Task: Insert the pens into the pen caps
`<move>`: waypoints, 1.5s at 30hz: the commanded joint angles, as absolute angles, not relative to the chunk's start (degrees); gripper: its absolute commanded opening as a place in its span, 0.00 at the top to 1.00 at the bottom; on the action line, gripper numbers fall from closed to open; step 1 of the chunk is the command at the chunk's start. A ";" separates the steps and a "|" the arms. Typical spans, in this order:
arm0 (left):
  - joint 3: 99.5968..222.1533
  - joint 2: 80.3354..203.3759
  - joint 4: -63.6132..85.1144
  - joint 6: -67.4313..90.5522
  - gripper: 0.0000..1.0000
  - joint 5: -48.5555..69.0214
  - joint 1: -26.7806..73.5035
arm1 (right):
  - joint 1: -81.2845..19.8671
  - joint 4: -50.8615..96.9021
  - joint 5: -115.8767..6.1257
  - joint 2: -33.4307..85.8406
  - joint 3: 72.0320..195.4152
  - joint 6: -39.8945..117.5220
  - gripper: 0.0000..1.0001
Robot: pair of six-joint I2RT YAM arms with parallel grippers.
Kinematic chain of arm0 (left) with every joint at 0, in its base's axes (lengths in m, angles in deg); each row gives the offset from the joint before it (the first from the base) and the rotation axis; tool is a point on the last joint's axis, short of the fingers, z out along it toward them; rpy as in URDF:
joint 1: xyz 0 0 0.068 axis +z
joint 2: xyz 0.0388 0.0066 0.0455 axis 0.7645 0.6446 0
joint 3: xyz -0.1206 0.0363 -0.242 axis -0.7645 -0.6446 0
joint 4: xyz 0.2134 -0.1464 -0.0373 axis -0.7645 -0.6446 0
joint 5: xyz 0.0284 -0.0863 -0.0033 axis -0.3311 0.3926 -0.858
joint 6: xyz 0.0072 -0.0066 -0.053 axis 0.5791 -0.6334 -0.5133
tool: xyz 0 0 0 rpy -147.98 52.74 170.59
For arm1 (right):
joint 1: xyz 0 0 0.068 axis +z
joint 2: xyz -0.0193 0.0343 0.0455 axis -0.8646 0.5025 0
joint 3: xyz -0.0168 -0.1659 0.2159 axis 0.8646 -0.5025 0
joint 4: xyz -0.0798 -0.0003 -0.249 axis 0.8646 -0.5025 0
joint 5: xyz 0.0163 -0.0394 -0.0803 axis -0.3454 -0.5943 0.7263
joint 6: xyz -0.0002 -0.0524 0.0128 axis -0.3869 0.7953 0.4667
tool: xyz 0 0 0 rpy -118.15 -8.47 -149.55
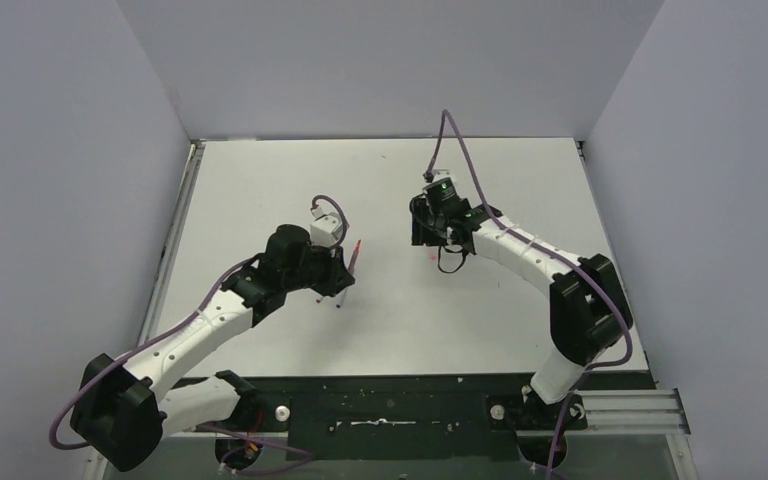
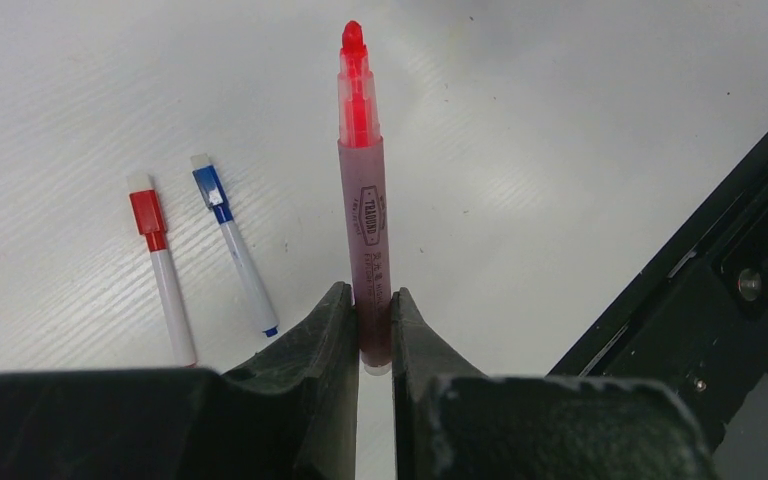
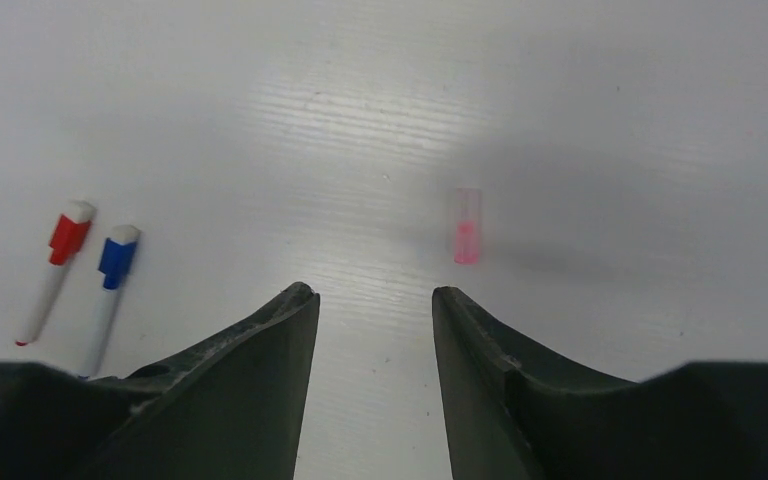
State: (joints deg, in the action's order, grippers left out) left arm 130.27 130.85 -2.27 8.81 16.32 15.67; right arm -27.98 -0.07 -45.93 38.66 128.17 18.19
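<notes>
My left gripper (image 2: pixel 371 300) is shut on the lower end of the pinkish-red pen (image 2: pixel 363 200), whose bare red tip (image 2: pixel 352 40) points away from me. In the top view this pen (image 1: pixel 357 255) juts from the left gripper (image 1: pixel 345 265) above the table's middle. Two whitish pens lie side by side on the table, one wearing a red cap (image 2: pixel 146 212), the other a blue cap (image 2: pixel 208 187). The pale pink cap (image 3: pixel 467 238) rests alone on the table, just ahead and right of my right gripper (image 3: pixel 372 293), which is open with nothing between its fingers.
Grey walls close in the white table (image 1: pixel 290 180) at the back and both sides. A black base strip (image 1: pixel 390 405) runs along the near edge, and a black frame (image 2: pixel 720 290) fills the right of the left wrist view.
</notes>
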 commanded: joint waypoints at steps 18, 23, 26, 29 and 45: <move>140.69 125.59 -14.60 13.26 1.00 18.58 15.32 | -30.70 1.06 -42.31 51.61 133.56 25.31 0.63; 142.30 125.60 -15.58 13.55 1.00 18.76 15.32 | -31.26 2.26 -42.92 53.20 132.66 25.19 0.64; 142.75 125.81 -15.91 13.77 1.00 18.74 15.32 | -31.78 2.94 -43.37 53.80 132.07 25.20 0.65; 142.94 126.03 -16.04 13.82 1.00 18.82 15.32 | -32.16 3.53 -43.92 54.33 131.66 25.22 0.66; 143.33 126.38 -16.25 14.08 1.00 18.05 15.32 | -32.37 5.49 -45.91 55.83 128.34 25.15 0.75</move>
